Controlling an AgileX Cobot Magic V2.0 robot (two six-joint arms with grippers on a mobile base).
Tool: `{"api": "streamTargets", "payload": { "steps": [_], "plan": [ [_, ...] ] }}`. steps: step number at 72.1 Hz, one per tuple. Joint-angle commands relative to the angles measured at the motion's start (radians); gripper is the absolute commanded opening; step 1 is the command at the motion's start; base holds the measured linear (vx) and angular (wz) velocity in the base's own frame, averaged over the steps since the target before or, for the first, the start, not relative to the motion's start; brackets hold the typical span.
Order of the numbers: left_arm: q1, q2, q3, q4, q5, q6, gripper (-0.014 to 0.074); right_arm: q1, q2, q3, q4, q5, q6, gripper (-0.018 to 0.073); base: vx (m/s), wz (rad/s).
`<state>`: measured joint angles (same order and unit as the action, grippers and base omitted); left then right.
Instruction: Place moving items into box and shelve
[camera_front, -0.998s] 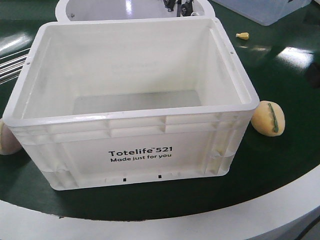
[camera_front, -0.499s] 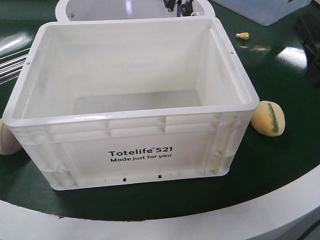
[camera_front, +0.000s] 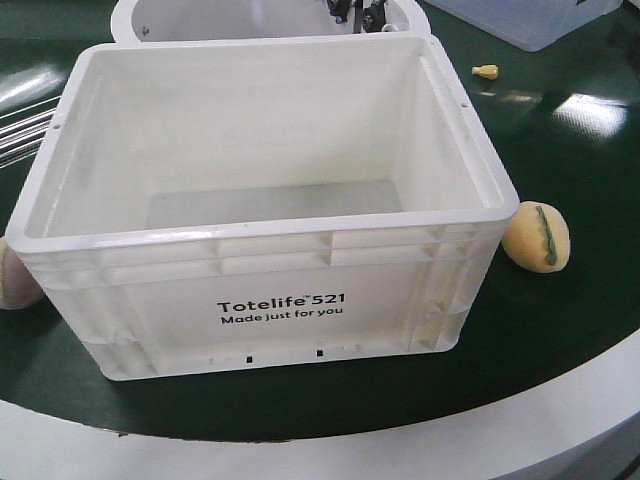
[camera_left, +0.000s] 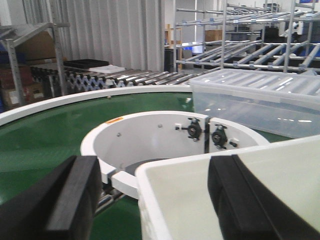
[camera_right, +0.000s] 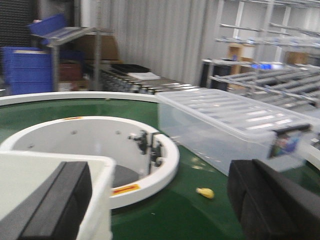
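Both jaws gaped bare, Totelife tote (camera_front: 270, 228) just ahead — I judged the striped yellow lump (camera_front: 536, 236) needed grasping first.

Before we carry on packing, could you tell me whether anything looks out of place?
A small yellow scrap lies loose on the green belt near the clear tub. The white tote is empty; the yellow lump and tan lump sit outside it.

Glossy white plastic box (camera_front: 270, 290)
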<state>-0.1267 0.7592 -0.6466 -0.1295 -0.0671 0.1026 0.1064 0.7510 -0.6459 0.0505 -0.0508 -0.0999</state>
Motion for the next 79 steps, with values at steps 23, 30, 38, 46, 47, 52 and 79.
{"api": "streamTargets", "payload": {
  "steps": [23, 30, 38, 46, 47, 52, 79],
  "plan": [
    [0.162, -0.014, -0.039, -0.006, 0.082, -0.001, 0.0573, -0.124, -0.049, -0.037, 0.007, 0.075, -0.057, 0.0589, 0.0, 0.0],
    [0.162, -0.011, -0.039, -0.006, 0.052, -0.001, 0.0573, -0.121, -0.039, -0.037, 0.007, 0.07, -0.057, 0.0589, 0.0, 0.0],
    [0.162, 0.004, -0.052, -0.007, 0.018, -0.001, 0.0573, -0.121, -0.011, -0.05, 0.011, 0.094, -0.056, 0.0589, 0.0, 0.0],
    [0.162, 0.041, -0.095, -0.008, 0.035, -0.005, 0.0573, -0.121, 0.052, -0.106, 0.012, 0.145, -0.056, 0.0589, 0.0, 0.0],
    [0.162, 0.047, -0.102, -0.008, 0.039, -0.005, 0.0573, -0.121, 0.065, -0.118, 0.012, 0.149, -0.056, 0.0589, 0.0, 0.0],
    [0.162, 0.09, -0.144, -0.008, 0.067, -0.005, 0.0573, -0.121, 0.109, -0.16, 0.012, 0.157, -0.056, 0.0589, 0.0, 0.0],
    [0.162, 0.309, -0.253, -0.008, 0.096, -0.011, 0.0573, -0.121, 0.39, -0.328, 0.057, 0.255, -0.054, 0.0581, 0.0, 0.0]
  ]
}}
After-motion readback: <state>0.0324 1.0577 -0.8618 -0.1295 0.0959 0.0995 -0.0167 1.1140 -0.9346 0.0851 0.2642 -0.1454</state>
